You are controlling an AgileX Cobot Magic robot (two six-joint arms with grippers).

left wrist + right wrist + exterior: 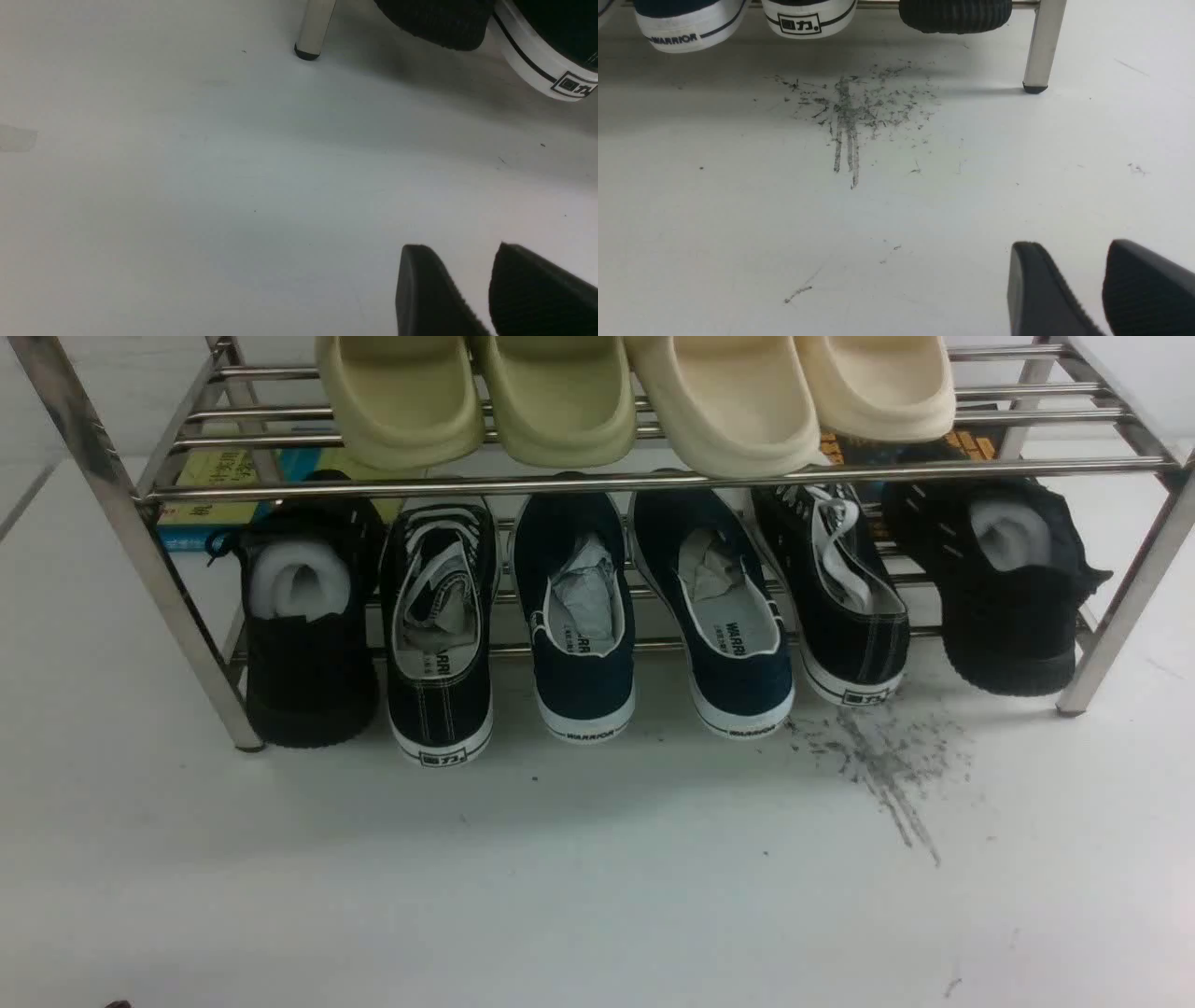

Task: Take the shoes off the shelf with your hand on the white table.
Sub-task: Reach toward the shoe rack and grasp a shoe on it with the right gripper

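Note:
The pair of navy slip-on shoes, left shoe [583,686] and right shoe [742,686], stands in the middle of the lower tier of the steel shelf [653,481], heels toward me, paper stuffed inside. One "WARRIOR" heel shows in the right wrist view [686,28]. My left gripper [460,247] hovers low over the white table [597,859], short of the shelf's left leg [315,28], fingers apart and empty. My right gripper [1071,243] hovers over the table short of the scuff patch [852,107], fingers apart and empty. Neither gripper shows in the front view.
Black lace-up sneakers [439,653] [845,616] flank the navy pair, and black knit sneakers [303,644] [1008,588] stand at the ends. Beige slippers [728,401] sit on the upper tier. The shelf's right leg [1041,46] stands beyond the right gripper. Books [215,476] lie behind.

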